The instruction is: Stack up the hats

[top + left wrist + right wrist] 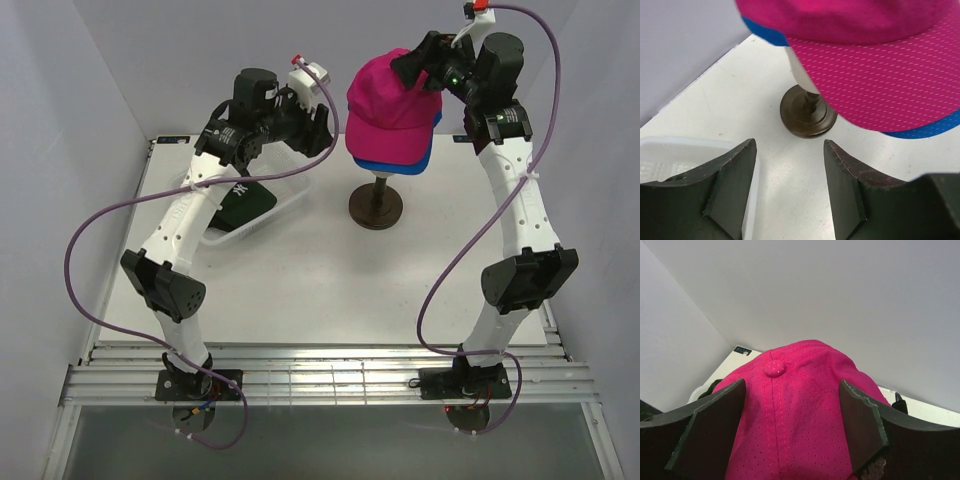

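A magenta pink hat (390, 95) sits on top of a blue hat (398, 165) on the mannequin stand in the middle of the table. My right gripper (418, 62) hovers at the pink hat's crown (795, 405), open, its fingers (860, 425) standing on either side of the fabric. My left gripper (322, 125) hangs just left of the stack, open with nothing between its fingers. In the left wrist view the pink brim (880, 65) and blue edge (935, 127) are above the gripper (790, 142). A dark green hat with a white logo (245, 200) lies in the basket.
The stand's dark round base (375, 207) rests on the white table (330, 290), also seen as the base (807, 117) ahead of the left fingers. The white plastic basket (290, 205) stands at the left under the left arm, its rim (670, 145) beside the left finger. Walls enclose three sides.
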### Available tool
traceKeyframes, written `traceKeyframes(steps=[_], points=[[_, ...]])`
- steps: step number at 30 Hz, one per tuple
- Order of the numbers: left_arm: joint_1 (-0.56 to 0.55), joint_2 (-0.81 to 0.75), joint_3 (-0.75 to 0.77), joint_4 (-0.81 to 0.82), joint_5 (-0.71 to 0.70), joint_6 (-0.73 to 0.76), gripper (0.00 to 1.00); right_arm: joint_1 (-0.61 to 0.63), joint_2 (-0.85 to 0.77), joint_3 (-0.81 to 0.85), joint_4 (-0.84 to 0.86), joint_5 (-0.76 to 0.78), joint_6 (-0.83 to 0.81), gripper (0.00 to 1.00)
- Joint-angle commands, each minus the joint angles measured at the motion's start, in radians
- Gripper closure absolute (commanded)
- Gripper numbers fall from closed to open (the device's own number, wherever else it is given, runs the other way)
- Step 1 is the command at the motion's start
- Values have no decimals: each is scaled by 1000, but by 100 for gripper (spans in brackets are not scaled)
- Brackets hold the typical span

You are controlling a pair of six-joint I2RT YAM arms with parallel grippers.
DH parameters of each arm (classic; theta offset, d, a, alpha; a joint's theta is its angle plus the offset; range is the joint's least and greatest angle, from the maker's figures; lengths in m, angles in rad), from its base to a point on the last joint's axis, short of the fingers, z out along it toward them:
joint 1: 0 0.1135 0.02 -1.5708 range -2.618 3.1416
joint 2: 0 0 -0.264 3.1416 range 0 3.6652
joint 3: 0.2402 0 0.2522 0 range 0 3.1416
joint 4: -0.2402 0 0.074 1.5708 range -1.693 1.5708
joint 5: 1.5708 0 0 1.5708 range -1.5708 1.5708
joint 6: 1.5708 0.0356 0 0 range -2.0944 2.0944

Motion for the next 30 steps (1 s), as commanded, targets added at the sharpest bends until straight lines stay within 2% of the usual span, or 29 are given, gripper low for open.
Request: traceKeyframes(steps=[1, 2, 3, 4, 5, 10, 13, 16, 17, 20, 22, 26, 30], points=[[64, -55, -7, -3, -14, -5, 33, -1, 38, 85, -150, -5, 23, 17], [92, -55, -7, -4, -11, -8, 33, 0, 46, 119, -161, -7, 23, 14], [107, -55, -9, -10, -9, -9, 32, 0, 54, 169, -161, -2, 24, 5], [119, -58, -9, -12, -7, -8, 30, 0, 54, 182, -155, 17, 26, 0], [142, -61, -10, -13, -7, -6, 28, 0, 49, 187, -130, 27, 26, 10], [188, -75, -36, -32, -14, 32, 18, -1, 17, 193, -58, 76, 30, 11], [228, -68, -45, -47, -7, 40, 15, 0, 22, 232, -43, 82, 41, 11], [334, -46, -52, -67, 14, 35, 12, 0, 3, 237, -12, 105, 36, 11], [403, -40, -62, -69, 11, 37, 11, 0, -6, 236, -4, 111, 33, 10], [492, -19, -125, -56, -62, 66, 9, 0, -50, 219, 26, 139, 12, 10], [541, 0, -173, -20, -101, 113, 9, 0, -95, 197, 46, 146, 1, 11], [551, 61, -256, 60, -194, 173, 14, 2, -167, 122, 80, 139, -7, 11], [578, 159, -205, 60, -199, 172, 30, 10, -256, 20, 74, 128, -20, 11]])
